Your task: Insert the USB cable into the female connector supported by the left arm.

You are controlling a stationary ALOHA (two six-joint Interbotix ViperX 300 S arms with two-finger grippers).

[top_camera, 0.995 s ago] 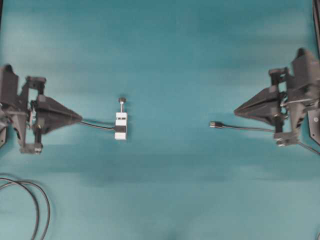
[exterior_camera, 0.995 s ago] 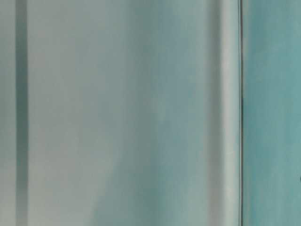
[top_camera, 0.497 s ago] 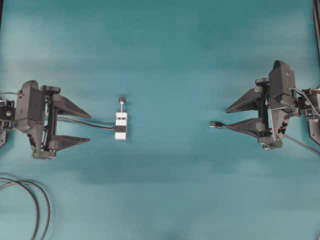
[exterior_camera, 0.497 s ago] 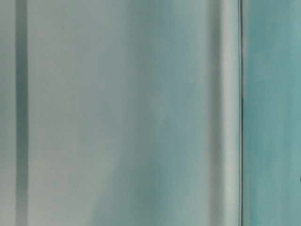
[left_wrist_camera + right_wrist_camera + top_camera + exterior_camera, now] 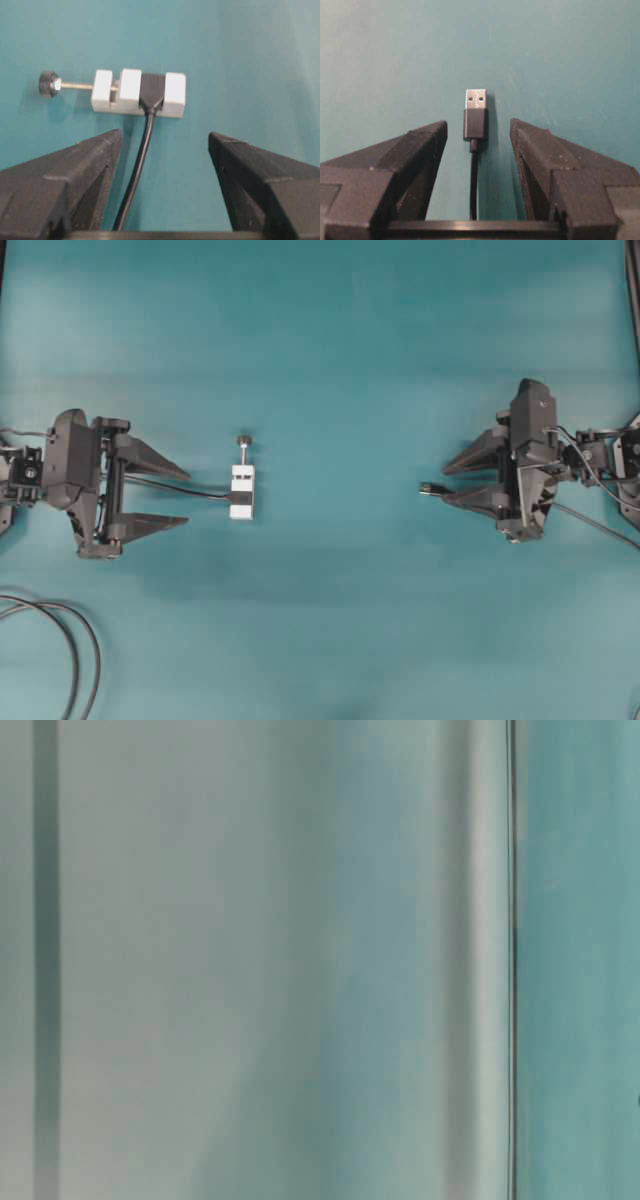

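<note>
Right pincer (image 5: 477, 131) spread wide, straddling the USB cable (image 5: 475, 120) lengthwise, plug pointing ahead; left pincer (image 5: 165, 142) likewise released behind the female connector (image 5: 138, 93).

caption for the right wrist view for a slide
Open right tool straddles the USB cable lying on the teal table, plug untouched.

USB cable (image 5: 475, 116): flat on mat, unplugged | female connector (image 5: 138, 93): white block, on mat, well apart
</note>
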